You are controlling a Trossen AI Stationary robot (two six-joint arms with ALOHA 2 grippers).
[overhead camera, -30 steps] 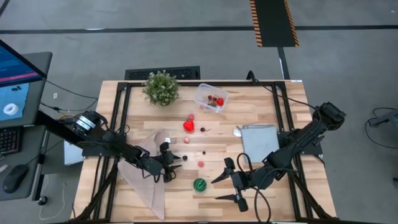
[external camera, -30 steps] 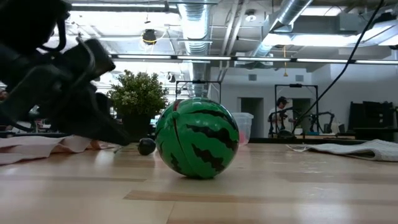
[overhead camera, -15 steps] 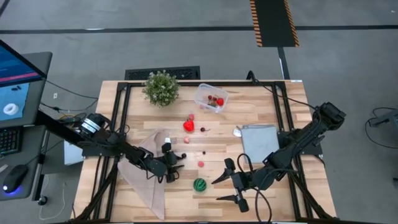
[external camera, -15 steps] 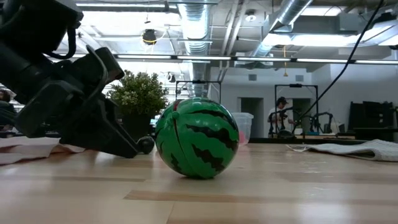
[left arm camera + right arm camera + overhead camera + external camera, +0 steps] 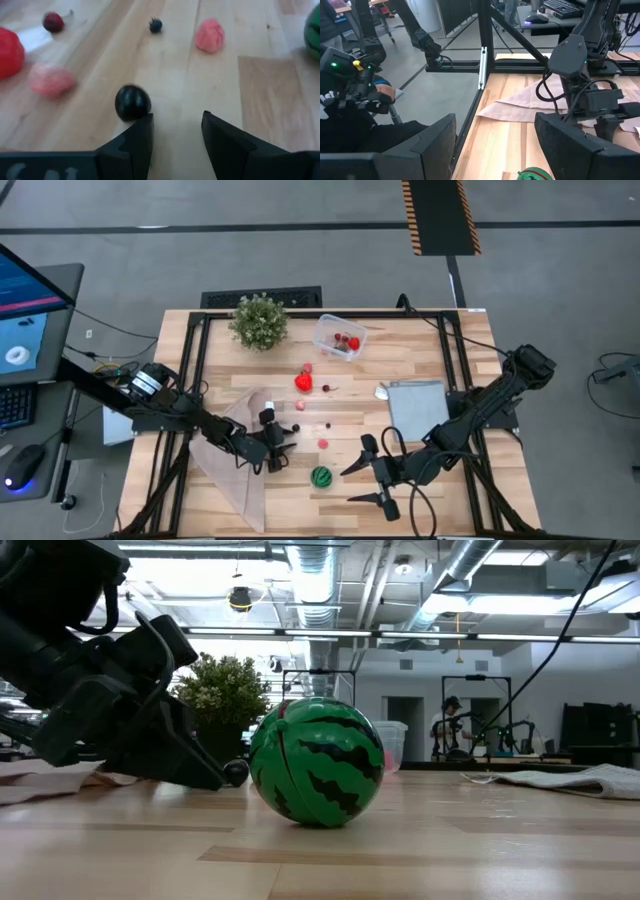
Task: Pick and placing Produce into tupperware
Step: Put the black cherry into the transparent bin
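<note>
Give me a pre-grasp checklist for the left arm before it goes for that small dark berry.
1. Left tool open: ok.
2. Dark berry centred between the fingers: not ok, it sits just ahead of one fingertip, off to one side.
3. Neighbouring pink piece clear of the closing path: ok.
4. Tupperware upright, already holding red pieces: ok.
5. Right tool open and parked near the watermelon ball, away from the berry: ok.
6. Berry at rest: cannot tell.
</note>
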